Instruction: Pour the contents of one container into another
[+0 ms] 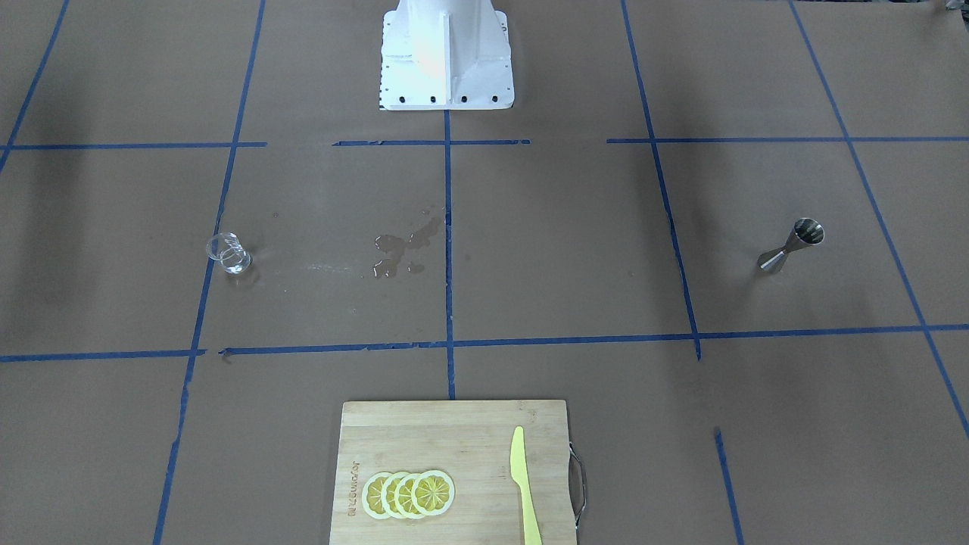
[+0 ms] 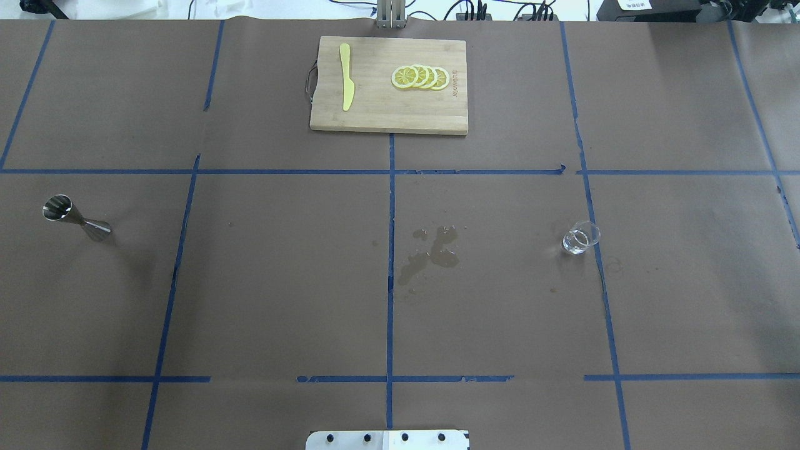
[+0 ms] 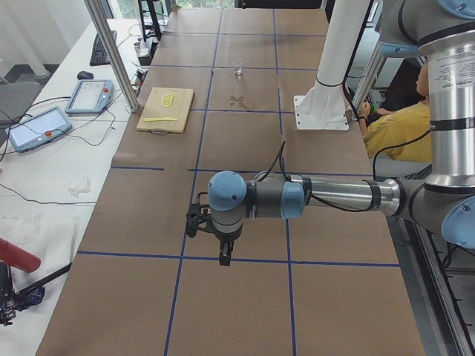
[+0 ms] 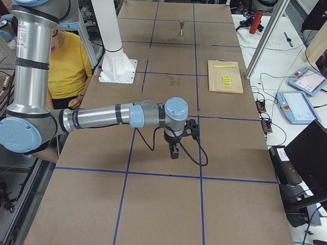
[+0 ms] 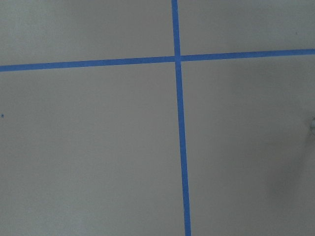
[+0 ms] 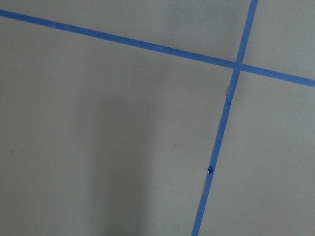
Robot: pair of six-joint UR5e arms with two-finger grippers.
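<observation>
The clear glass cup (image 1: 229, 253) (image 2: 580, 238) stands upright on the brown table cover on the robot's right side. The steel jigger (image 1: 791, 245) (image 2: 76, 217) stands far off on the robot's left side. Neither gripper is near them. My left gripper (image 3: 224, 256) shows only in the exterior left view, hanging above the table; it is open. My right gripper (image 4: 174, 151) shows only in the exterior right view, and it is open too. Both wrist views show only brown cover and blue tape.
A wet spill (image 2: 431, 250) marks the table's middle. A wooden cutting board (image 2: 387, 115) at the far edge carries lemon slices (image 2: 420, 77) and a yellow knife (image 2: 345, 84). The white robot base (image 1: 445, 57) stands at the near edge. A person in yellow (image 4: 69, 61) sits behind it.
</observation>
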